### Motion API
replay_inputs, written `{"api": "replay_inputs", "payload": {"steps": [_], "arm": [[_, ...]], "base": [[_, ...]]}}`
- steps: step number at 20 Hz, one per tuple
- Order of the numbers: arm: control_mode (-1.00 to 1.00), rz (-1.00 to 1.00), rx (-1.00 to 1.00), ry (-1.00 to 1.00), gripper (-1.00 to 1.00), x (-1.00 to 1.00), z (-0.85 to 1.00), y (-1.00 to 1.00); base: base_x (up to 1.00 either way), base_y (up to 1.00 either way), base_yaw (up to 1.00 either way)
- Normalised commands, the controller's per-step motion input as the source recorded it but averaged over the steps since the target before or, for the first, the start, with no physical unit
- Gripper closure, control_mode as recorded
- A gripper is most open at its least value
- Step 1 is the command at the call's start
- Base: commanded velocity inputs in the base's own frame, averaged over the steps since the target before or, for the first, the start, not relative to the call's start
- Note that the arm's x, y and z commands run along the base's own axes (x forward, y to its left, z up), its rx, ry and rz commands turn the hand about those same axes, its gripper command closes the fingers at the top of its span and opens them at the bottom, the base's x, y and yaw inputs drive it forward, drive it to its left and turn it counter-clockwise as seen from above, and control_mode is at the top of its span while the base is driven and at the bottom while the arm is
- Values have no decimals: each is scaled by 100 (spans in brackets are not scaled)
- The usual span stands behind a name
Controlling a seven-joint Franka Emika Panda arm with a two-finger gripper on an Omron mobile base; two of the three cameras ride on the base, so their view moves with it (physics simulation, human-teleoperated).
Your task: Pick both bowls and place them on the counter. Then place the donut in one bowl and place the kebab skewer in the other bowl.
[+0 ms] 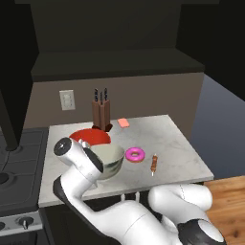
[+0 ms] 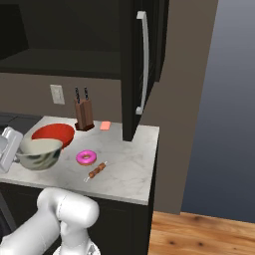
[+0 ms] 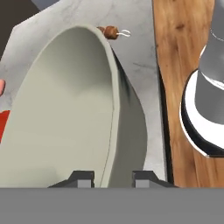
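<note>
Arm bent low over front of counter, elbow up, wrist turned toward the stove side. Gripper at the near rim of the cream-grey bowl, one finger inside, one outside the wall, pinched on the rim. Hand roughly level w/ bowl.

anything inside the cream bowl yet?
Nothing visible: the cream bowl looks bare inside, though its bottom is hidden by the rim. Donut and skewer lie on the counter.
</note>
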Motion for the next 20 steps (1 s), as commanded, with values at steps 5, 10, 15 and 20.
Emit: {"api": "replay_inputs", "payload": {"steps": [5,10,15,20], "arm": [[-100,-4,0,-1,100,9,-33,12],[-100,-8,0,0,100,19,-34,12],[-100,-10,0,0,100,17,-29,10],[-100,-9,1,0,100,11,-25,10]], "base": [[0,0,0],[0,0,0],[0,0,0],[0,0,0]]}}
